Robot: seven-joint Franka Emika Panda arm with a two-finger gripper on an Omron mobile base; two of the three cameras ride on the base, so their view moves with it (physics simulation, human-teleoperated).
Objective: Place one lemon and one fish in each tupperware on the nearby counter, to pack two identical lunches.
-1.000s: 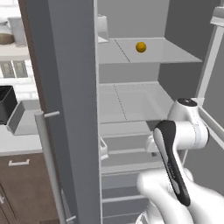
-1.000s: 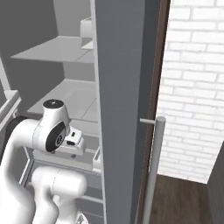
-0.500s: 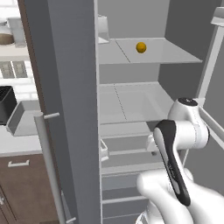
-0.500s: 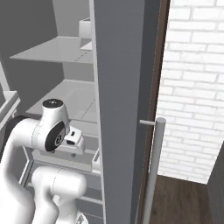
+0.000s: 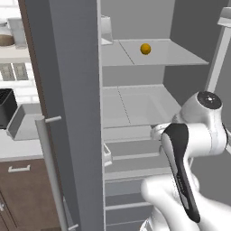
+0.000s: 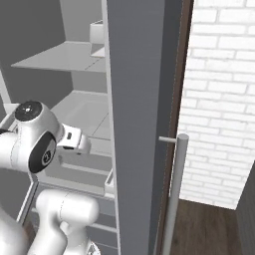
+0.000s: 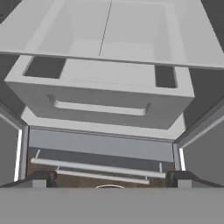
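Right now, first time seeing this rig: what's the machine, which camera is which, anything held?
It's a rendered kitchen. The machine is a white robot arm on a driving base, facing an open fridge. Two pictures come from base cameras behind the arm, left and right. The third looks along the gripper at a grey drawer. One lemon sits on the upper shelf. A grey tupperware rests on the white counter, left of the fridge door. The gripper is open, holding nothing.

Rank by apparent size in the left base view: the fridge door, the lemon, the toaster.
1. fridge door, largest, though nearest the camera.
2. toaster, partly cut off at the edge.
3. lemon, smallest, also farthest back.
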